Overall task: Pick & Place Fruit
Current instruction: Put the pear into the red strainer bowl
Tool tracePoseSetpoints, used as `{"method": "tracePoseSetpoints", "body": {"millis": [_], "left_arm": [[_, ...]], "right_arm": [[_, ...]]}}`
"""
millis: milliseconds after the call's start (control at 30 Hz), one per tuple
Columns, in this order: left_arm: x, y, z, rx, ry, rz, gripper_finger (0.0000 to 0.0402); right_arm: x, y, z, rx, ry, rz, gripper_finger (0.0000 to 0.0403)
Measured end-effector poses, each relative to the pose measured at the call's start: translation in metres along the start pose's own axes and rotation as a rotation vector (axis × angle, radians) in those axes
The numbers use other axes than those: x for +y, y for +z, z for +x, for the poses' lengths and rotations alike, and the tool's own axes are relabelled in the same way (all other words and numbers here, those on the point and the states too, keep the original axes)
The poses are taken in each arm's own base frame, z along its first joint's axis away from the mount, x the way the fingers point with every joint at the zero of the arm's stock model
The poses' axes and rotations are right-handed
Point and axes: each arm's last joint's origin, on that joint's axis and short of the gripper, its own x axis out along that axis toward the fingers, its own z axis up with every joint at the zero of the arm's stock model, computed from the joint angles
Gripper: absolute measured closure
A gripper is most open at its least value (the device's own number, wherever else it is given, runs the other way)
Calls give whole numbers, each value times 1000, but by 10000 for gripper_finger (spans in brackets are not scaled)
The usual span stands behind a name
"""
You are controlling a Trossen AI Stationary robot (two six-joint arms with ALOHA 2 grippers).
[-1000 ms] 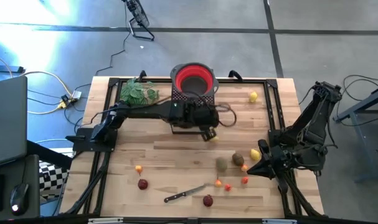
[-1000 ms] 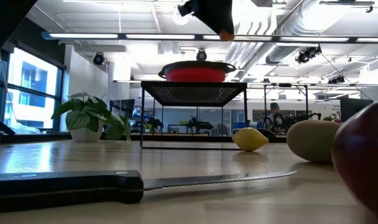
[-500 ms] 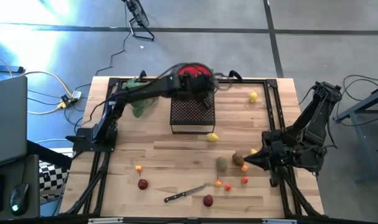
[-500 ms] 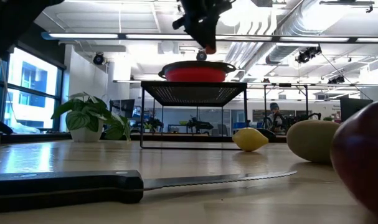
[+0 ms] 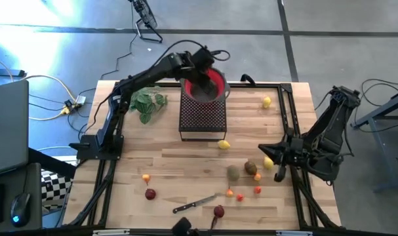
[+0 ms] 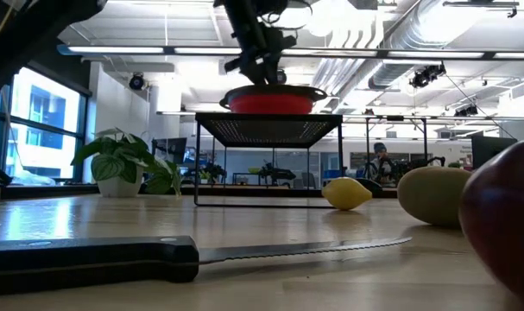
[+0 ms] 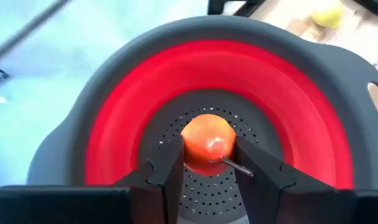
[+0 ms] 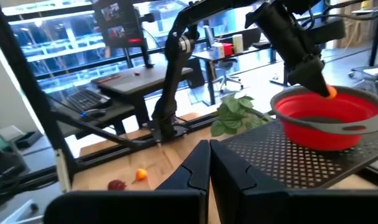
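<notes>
Red silicone catches the eye first from above: a collapsible colander (image 5: 206, 84) sits on a black mesh stand (image 5: 202, 117) near the desk's far edge, and the left gripper (image 5: 202, 65) hangs right over its bowl. A leafy sprig (image 5: 146, 103) lies beside the stand, toward the left edge. The rest of the fruit is scattered on the wood: a lemon (image 5: 223, 145) just in front of the stand, another lemon (image 5: 267, 101) near the far right corner, an olive-green oval (image 5: 233, 172) and a brown one (image 5: 250, 167) close together, tiny orange and red pieces (image 5: 239, 195) near them, and a dark red ball (image 5: 218, 211) by the near edge next to a knife (image 5: 193, 204). Two more small pieces (image 5: 148, 186) lie toward the near left corner. The right gripper (image 5: 280, 173) is held high by the right edge.

Level with the tabletop, the left gripper (image 6: 260, 65) is poised just above the colander's rim, with the knife handle (image 6: 89, 257) stretched across the foreground.

Through the left wrist camera, the two dark fingers (image 7: 170, 171) pinch a small orange fruit (image 7: 207, 140) over the perforated bottom of the bowl.

Past the right wrist, its own fingers (image 8: 198, 165) are pressed together with nothing between them; the left gripper carries the orange piece (image 8: 329, 91) just above the colander's rim.
</notes>
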Motion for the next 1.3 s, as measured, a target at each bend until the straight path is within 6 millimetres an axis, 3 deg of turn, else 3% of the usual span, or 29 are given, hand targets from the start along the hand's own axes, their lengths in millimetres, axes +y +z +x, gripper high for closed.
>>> {"method": "tracePoseSetpoints", "body": {"millis": [233,533,1167,1300], "left_arm": [[11,0,10,46,-11,-31,279],[-3,-6,27,89,-20,-35,279],[-3,-7,27,95,-17,-67,279],[-4,-7,27,101,-37,-68,260]], "right_arm": [[-3,0,7,-6,-38,-7,400],[-4,0,8,-6,-48,-14,400],[-4,0,8,-4,-45,-13,400],[-4,0,8,-4,-45,-13,400]]}}
